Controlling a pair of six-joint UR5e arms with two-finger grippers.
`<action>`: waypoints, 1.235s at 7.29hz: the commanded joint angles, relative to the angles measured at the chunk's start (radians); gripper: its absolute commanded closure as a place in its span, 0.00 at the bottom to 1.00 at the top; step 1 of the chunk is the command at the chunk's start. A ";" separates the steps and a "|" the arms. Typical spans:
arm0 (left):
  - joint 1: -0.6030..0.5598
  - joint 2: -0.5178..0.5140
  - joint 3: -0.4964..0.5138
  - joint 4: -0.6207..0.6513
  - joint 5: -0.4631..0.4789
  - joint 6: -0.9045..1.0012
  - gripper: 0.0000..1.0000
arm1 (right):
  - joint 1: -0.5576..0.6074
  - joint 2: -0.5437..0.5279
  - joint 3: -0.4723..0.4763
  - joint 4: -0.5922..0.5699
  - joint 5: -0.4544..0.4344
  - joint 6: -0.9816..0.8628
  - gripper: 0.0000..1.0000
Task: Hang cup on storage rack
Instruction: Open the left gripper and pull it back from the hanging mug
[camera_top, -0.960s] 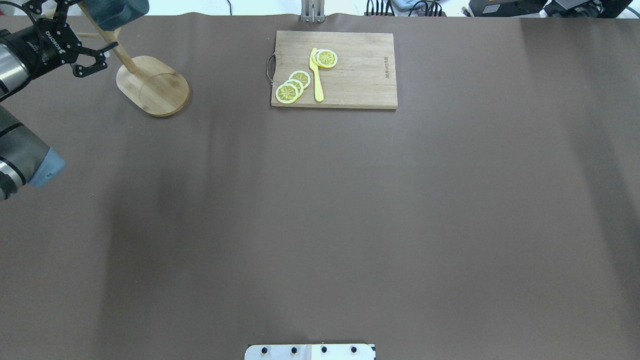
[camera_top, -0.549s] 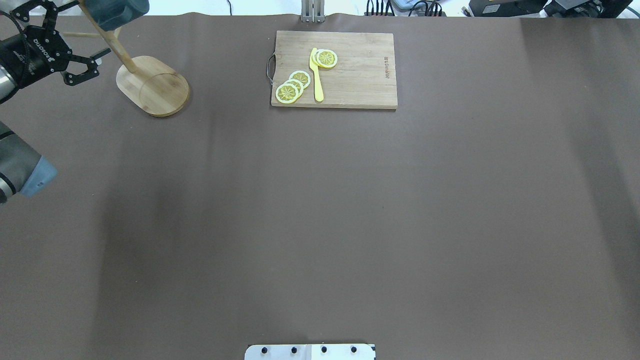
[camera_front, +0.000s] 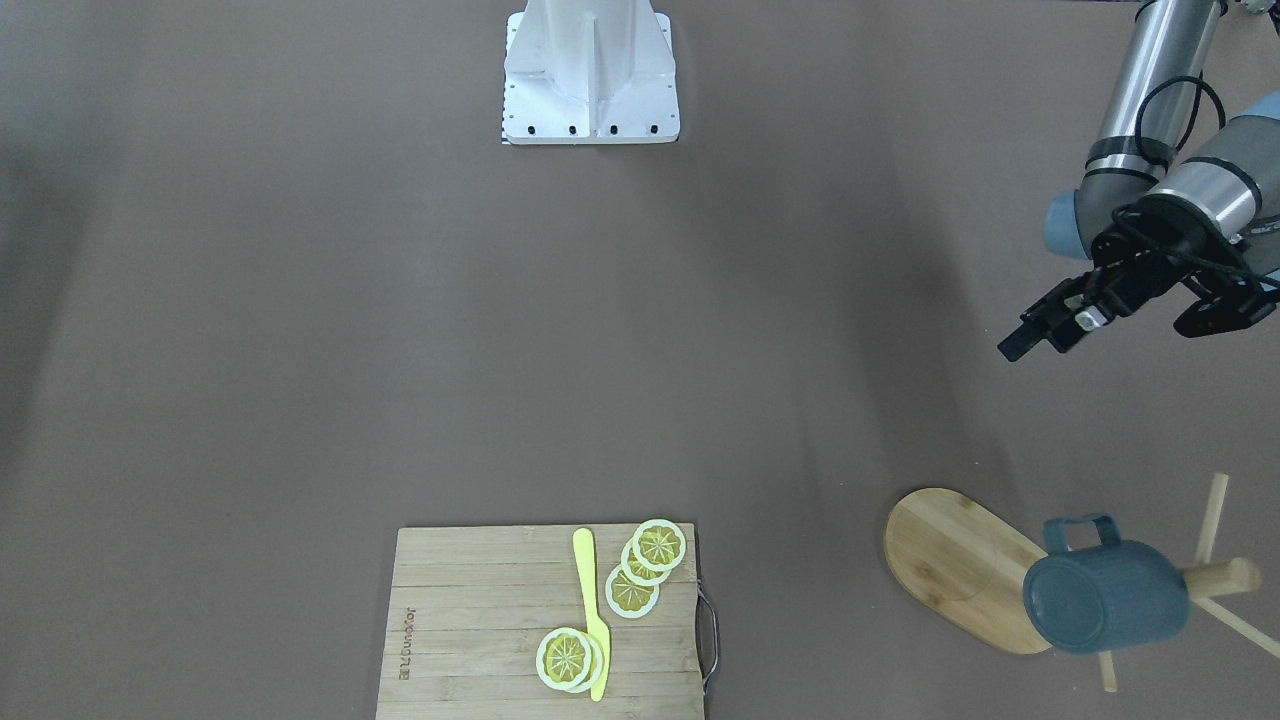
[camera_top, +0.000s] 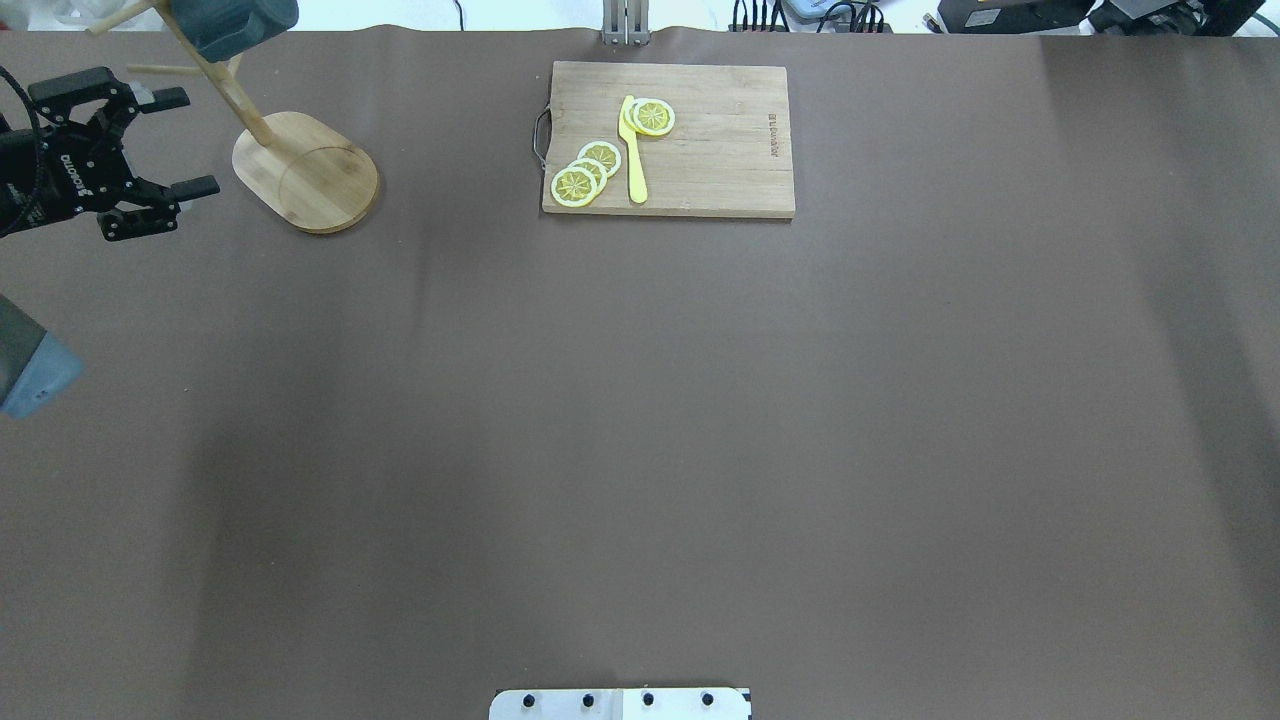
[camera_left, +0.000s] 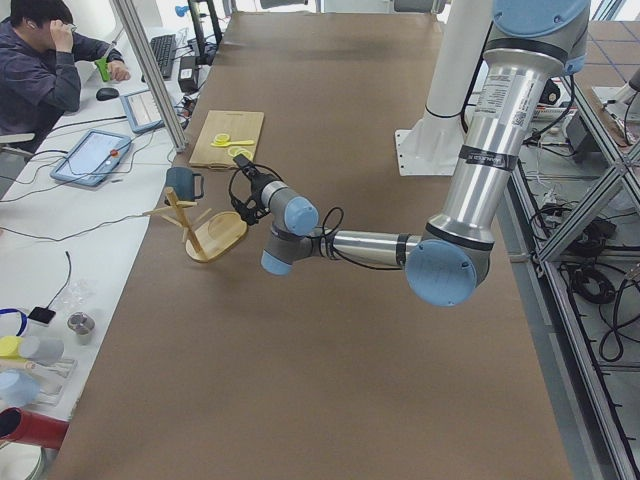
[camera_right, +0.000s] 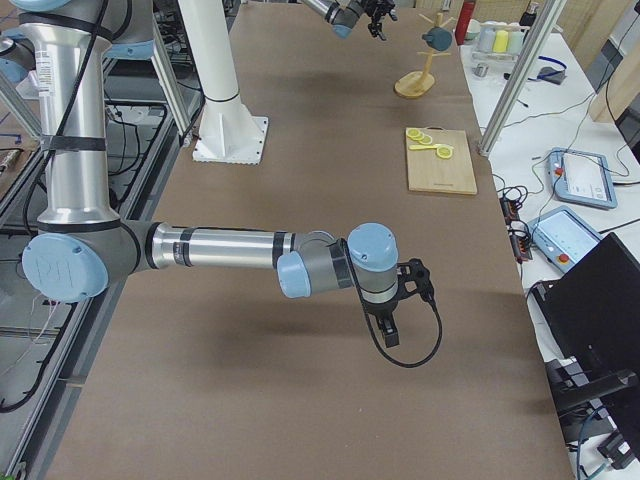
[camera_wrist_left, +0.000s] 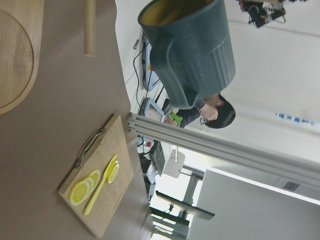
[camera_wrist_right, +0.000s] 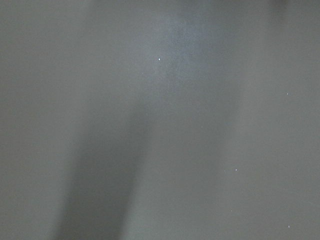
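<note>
The brown desk (camera_top: 640, 450) carries everything. The right arm (camera_right: 210, 248) stretches low over a bare part of the desk, well apart from the work. Its right gripper (camera_right: 393, 325) seems to have no role here, and I cannot tell whether its jaws are parted or clenched. A bamboo cutting board (camera_top: 700, 140) sits at the far edge, out of the way. Near the far left corner stands the wooden mug tree (camera_top: 310, 170), its oval base steadying the post. The blue-grey mug (camera_front: 1100, 595) hangs high on it, clear of the desk, apparently with its mouth over a peg. The left gripper (camera_top: 192, 140) hovers beside the tree, jaws released and empty, so the hanging looks done. Lemon slices (camera_top: 585, 172) and a yellow knife (camera_top: 635, 165) lie on the board.
</note>
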 joint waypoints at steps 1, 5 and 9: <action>-0.022 0.003 -0.005 0.018 -0.222 0.328 0.01 | 0.000 0.000 0.001 0.000 0.000 0.000 0.00; -0.135 0.087 -0.010 0.257 -0.261 1.183 0.01 | -0.002 0.001 0.002 0.000 0.000 0.009 0.00; -0.193 0.130 -0.042 0.667 -0.002 1.989 0.01 | -0.002 0.001 0.001 0.000 0.002 0.009 0.00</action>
